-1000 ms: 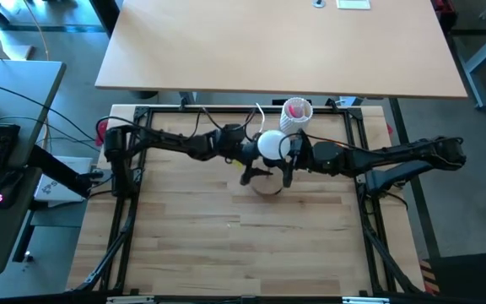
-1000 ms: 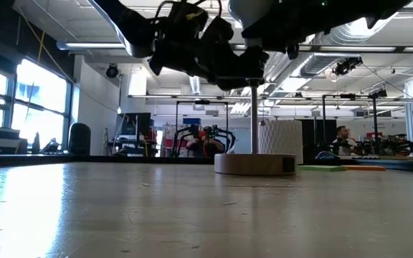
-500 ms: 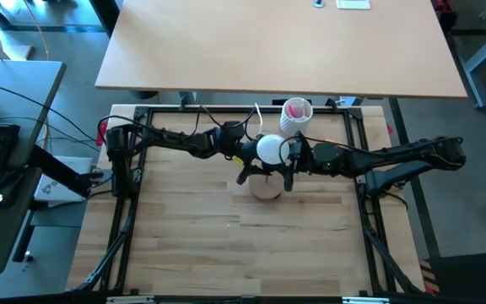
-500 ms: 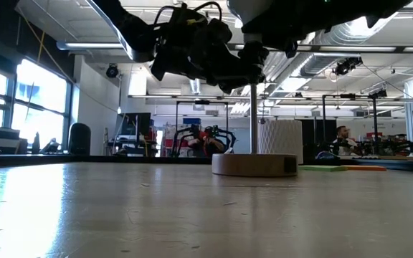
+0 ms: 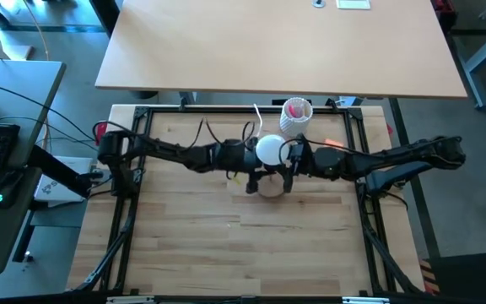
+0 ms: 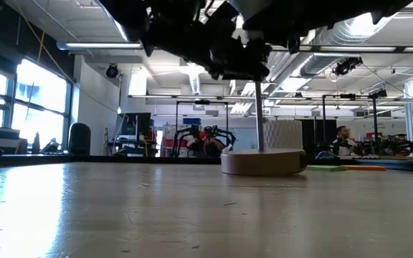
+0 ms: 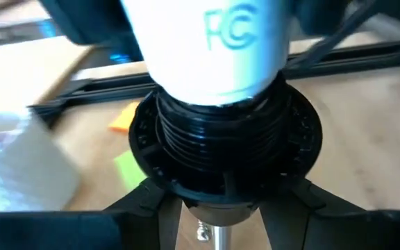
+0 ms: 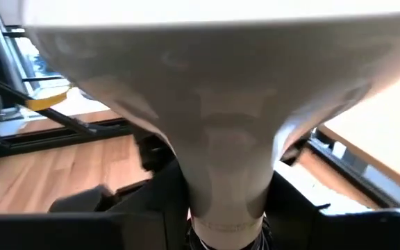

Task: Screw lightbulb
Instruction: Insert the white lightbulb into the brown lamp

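At table centre, high view: lightbulb (image 5: 269, 149), neck seated in black socket (image 7: 224, 149) above wooden disc stand (image 5: 268, 187). Left gripper (image 5: 247, 160) pinched the socket from 9 o'clock; right gripper (image 5: 289, 155) clasped the bulb from 3 o'clock. Perforated cup (image 5: 295, 116), at 1 o'clock, held pink contents.

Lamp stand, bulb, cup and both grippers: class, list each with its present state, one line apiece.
lightbulb: upright, neck seated in the socket.
socket: black, threaded, on a metal post, held by the left gripper's fingers.
wooden disc stand: tilted, one side raised off the table.
white perforated cup: upright behind the stand, pink contents.
left gripper: closed on the socket.
right gripper: closed on the lightbulb.
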